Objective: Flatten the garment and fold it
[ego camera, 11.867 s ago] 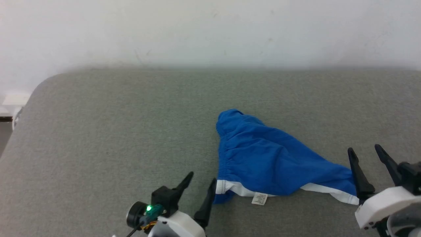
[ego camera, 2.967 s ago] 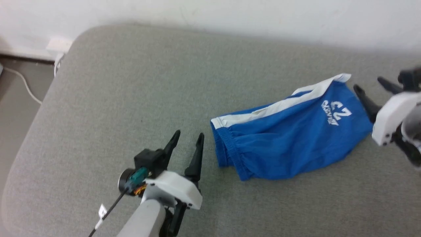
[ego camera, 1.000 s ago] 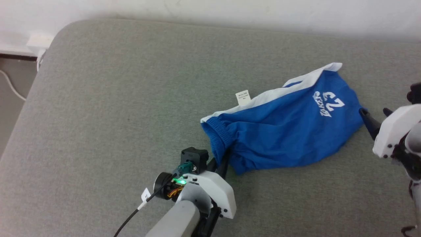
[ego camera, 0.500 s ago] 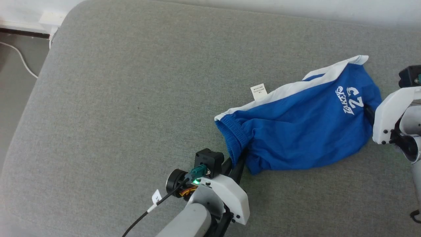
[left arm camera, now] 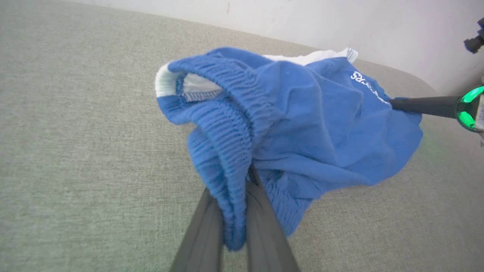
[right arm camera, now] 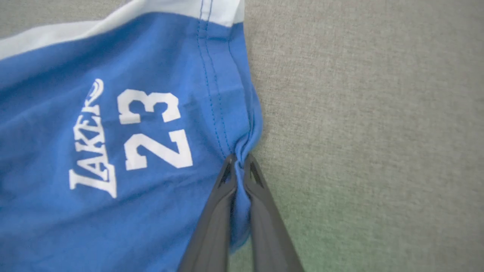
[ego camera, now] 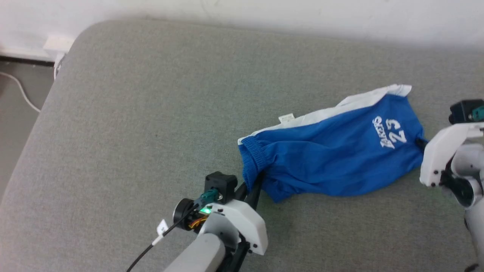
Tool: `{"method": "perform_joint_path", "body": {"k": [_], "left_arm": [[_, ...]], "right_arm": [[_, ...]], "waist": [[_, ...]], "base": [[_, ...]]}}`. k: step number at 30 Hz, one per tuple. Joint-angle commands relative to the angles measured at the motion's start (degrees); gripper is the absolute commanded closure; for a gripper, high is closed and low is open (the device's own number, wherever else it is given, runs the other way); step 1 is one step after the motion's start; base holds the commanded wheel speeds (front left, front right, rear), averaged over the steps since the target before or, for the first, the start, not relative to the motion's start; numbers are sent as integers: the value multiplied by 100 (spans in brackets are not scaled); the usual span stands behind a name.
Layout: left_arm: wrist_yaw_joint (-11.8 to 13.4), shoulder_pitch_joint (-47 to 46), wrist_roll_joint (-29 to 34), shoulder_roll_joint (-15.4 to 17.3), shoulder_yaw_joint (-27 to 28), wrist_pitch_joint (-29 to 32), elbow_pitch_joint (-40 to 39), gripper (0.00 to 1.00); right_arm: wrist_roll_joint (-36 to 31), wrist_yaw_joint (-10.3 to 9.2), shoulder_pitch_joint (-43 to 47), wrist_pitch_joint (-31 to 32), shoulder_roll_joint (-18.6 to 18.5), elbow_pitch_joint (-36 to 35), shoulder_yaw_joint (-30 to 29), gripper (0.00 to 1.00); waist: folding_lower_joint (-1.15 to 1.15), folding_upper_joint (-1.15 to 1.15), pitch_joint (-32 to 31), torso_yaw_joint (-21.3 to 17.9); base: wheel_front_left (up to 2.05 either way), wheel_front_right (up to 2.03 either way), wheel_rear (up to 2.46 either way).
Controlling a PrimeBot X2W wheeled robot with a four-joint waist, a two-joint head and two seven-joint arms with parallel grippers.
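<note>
Nearest, just left of the garment, the left gripper (ego camera: pixel 252 186) has its two dark fingers clamped together on the near corner of the elastic waistband (left arm camera: pixel 230 128). In the left wrist view the ribbed blue band is bunched between them, and a little fold of it hangs out below the pinch. A green light (ego camera: pixel 206 210) glows on that wrist.

The garment (ego camera: pixel 332 162), bright blue shorts, lies right of centre on the grey padded surface (ego camera: pixel 143 113). It stretches between the two grippers, waist to the left and leg hem to the right. Its blue cloth is creased, and the waist opening gapes and stands up a little at the left end.

At the right end the right gripper (right arm camera: pixel 238 160) has its jaws shut on the stitched leg hem (right arm camera: pixel 215 75), which puckers into a small pleat at the fingertips. Just left of that pinch is the white print (ego camera: pixel 391 133) reading "LAKERS 23".

Along the far edge of the shorts runs the white side stripe (ego camera: pixel 332 112), with a small white label (ego camera: pixel 286 118) beside it. Farther off, a pale wall (ego camera: pixel 264 15) rises behind the surface, and a white cable (ego camera: pixel 23 96) trails on the floor at far left
</note>
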Motion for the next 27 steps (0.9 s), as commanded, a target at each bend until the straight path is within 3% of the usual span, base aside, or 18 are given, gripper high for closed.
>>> {"method": "perform_joint_path", "body": {"k": [1,10,22,27], "left_arm": [[47,119,-50,97,61,-19,8,100],[24,647,-233,517,59,248,-175,100],[135,1474,-510,1043,57,664,-1068,100],[191,1749,-626,1253,-17,1038,-1209,100]], "right_arm": [[129,-12,251,-16,-56,-82,13,100],[539,-12,1623,41,49,-1202,-490,100],[332,-12,3784,764,952,-3871,-1571,100],[129,-12,4190,950,1255,-4286,-1672,100]], "waist": [[0,0,-297,-189],[0,0,-889,-480],[0,0,-1284,-692],[0,0,-1217,-729]], "base": [[0,0,0],[0,0,0],[0,0,0],[0,0,0]]}}
